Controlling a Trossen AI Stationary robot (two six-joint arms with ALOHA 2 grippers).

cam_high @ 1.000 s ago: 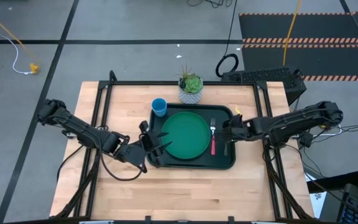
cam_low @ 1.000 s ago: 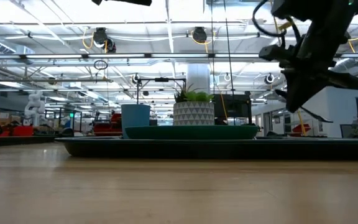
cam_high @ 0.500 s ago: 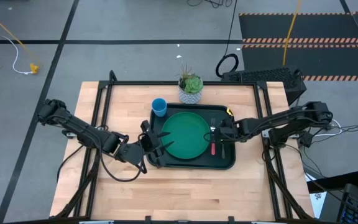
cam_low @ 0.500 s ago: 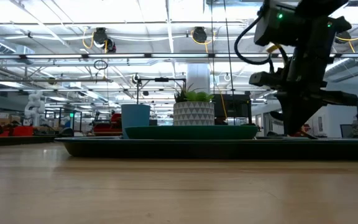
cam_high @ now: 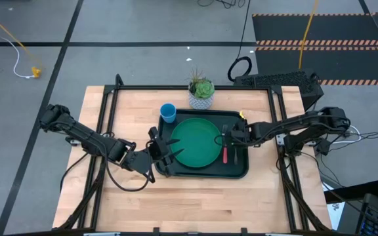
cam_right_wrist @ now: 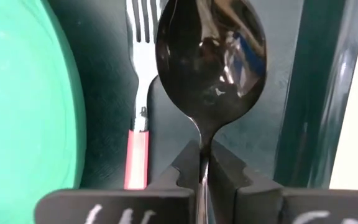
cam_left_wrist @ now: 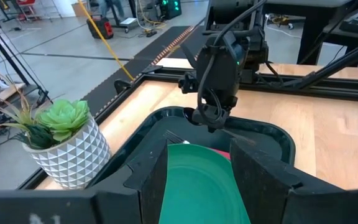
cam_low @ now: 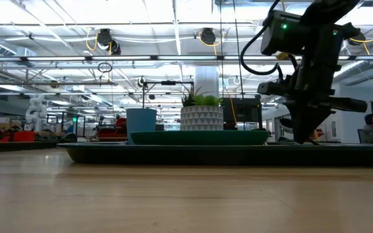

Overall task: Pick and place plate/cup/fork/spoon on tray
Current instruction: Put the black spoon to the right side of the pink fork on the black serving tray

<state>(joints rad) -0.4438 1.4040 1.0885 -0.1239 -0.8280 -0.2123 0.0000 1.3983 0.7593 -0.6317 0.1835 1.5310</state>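
A wooden desk [cam_high: 195, 196] holds a dark tray [cam_high: 205, 173] with a green plate [cam_high: 195, 143] on it. A red-handled fork [cam_high: 226, 152] lies at the plate's 3 o'clock. The right gripper [cam_high: 229, 136] hangs over the fork, jaws clamped on the spoon [cam_right_wrist: 211, 62]. The left gripper [cam_high: 168, 152], jaws apart, straddles the plate's 9 o'clock edge. A blue cup [cam_high: 168, 113] stands on the tray at its 11 o'clock.

- We see two dark, near-black jointed arms, each built of slim tubular links with bulkier housings at the joints.
- Black cables loop loosely beside the left gripper [cam_high: 165, 152] and curl around the right gripper [cam_left_wrist: 207, 117].
- A small green light glows on the right wrist housing.
- The fingers [cam_left_wrist: 263, 180] look matte black and blocky, with angular edges.
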